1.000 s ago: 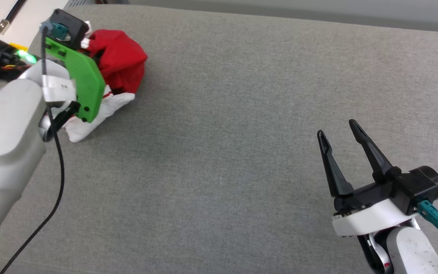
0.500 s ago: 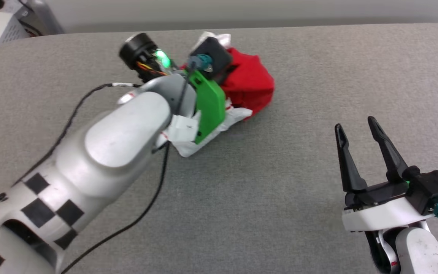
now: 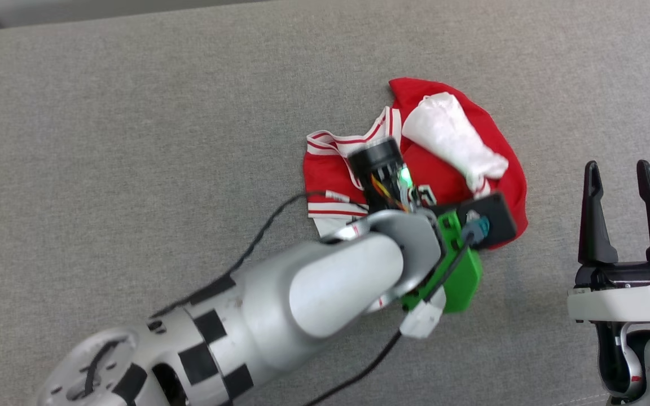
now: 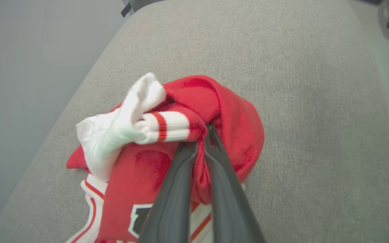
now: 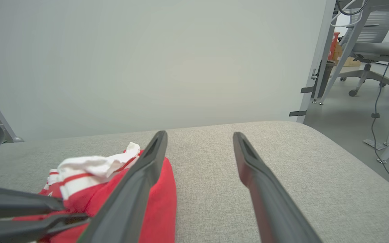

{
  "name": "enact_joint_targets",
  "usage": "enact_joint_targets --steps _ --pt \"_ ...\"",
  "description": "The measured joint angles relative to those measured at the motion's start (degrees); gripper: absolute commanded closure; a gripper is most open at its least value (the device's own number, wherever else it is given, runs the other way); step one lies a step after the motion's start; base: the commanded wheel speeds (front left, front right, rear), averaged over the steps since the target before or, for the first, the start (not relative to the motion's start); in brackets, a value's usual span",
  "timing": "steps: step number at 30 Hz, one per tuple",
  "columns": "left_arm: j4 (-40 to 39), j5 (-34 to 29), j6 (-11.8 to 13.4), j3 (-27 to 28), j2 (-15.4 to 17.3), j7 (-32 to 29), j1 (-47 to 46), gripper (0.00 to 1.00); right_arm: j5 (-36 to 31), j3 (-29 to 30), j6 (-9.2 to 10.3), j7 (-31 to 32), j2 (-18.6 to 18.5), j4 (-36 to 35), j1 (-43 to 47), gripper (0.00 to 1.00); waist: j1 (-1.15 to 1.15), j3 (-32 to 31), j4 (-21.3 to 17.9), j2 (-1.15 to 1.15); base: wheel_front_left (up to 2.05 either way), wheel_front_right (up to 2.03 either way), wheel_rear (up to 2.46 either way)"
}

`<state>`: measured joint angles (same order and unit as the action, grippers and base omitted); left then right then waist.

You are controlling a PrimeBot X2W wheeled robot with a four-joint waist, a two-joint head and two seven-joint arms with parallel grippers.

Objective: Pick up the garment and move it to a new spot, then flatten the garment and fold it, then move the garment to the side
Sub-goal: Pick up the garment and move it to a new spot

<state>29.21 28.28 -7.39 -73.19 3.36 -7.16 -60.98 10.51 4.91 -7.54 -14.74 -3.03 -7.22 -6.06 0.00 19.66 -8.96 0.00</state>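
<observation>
Garment (image 3: pixel 508 186) sits as a crumpled heap on the grey bench (image 3: pixel 133 141), toward the far side and right of centre, just left of the right gripper (image 3: pixel 617 175). Left gripper (image 4: pixel 201 141) is pinched nearly closed on a bunched red fold next to the striped cuff (image 4: pixel 167 126). Right gripper has its jaws spread wide and is empty. Cannot tell if any of the heap is off the bench yet. Main risk: it's a thin single-point pinch on a wad, so cloth could slide out on a lift or fast swing and drop short of the new spot. Second risk: hauled by one fold, the garment likely comes up knotted, with the white sleeve (image 4: pixel 113 131) tucked under or twisted, making flattening harder. Dragging instead of lifting would bunch it more on the rough fabric top. Loose black cable (image 3: pixel 268 225) off the left arm runs beside the heap and could snag cloth. Right gripper is close, so a trailing hem may catch its fingers. The far bench edge is not far off, so a release there could leave part hanging over.
</observation>
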Motion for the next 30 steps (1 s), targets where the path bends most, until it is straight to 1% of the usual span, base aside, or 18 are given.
enact_joint_targets --steps 5,7,10,11,16,19,22,26,28,30 --pt "-1.45 -5.14 0.0 -0.23 -0.16 -4.58 10.18 1.0 1.02 0.56 0.0 0.0 0.02 0.31 -0.71 0.0 0.0 2.65 -0.82 0.0 0.0 0.0 0.0" --pt "-2.2 -5.34 0.0 -0.29 -0.21 -5.23 12.32 1.0 1.24 0.56 0.0 0.0 0.02 0.52 -1.16 0.0 0.0 3.38 -1.05 0.0 0.0 0.0 0.0" --pt "-2.61 -5.06 0.0 -0.26 -0.26 -4.44 12.53 1.0 1.34 0.38 0.0 0.0 0.02 1.0 -1.35 0.0 0.0 3.99 -0.97 0.0 0.0 0.0 0.0" --pt "-1.83 -3.56 0.0 -0.37 -0.26 0.3 11.31 0.0 1.33 0.23 0.0 0.0 0.04 1.46 -1.36 0.0 0.0 3.66 -0.57 0.0 0.0 0.0 0.0" --pt "-0.75 0.26 0.01 -0.05 -0.31 10.68 8.5 0.0 1.23 0.42 0.0 0.0 0.05 2.05 -0.75 0.0 0.0 1.24 0.35 0.0 0.0 0.0 0.0" --pt "-1.0 1.64 1.65 0.9 -0.34 15.64 8.57 0.0 0.93 0.43 0.0 0.0 0.07 2.26 0.55 0.0 0.0 -0.96 1.17 0.0 0.0 0.0 0.0" --pt "-1.31 2.77 4.44 2.16 -0.37 18.64 8.8 0.0 0.63 0.4 0.0 0.0 0.05 2.29 1.92 0.0 0.0 -3.35 2.11 0.0 0.0 0.0 0.0" --pt "-1.53 3.04 9.54 6.12 -0.02 21.09 10.73 0.0 0.14 0.05 0.0 0.0 0.07 2.11 3.34 0.0 0.0 -6.6 3.53 0.0 0.0 0.0 0.0" --pt "-2.22 3.05 12.04 8.91 1.31 21.5 12.27 0.0 -0.35 -0.09 0.0 0.0 0.08 2.0 3.88 0.0 0.0 -8.05 4.25 0.0 0.0 0.0 0.0" --pt "-3.66 3.02 14.77 12.13 3.75 21.81 14.41 0.0 -0.74 -0.09 0.0 0.0 0.07 1.88 4.43 0.0 0.0 -9.55 5.08 0.0 0.0 0.0 0.0"
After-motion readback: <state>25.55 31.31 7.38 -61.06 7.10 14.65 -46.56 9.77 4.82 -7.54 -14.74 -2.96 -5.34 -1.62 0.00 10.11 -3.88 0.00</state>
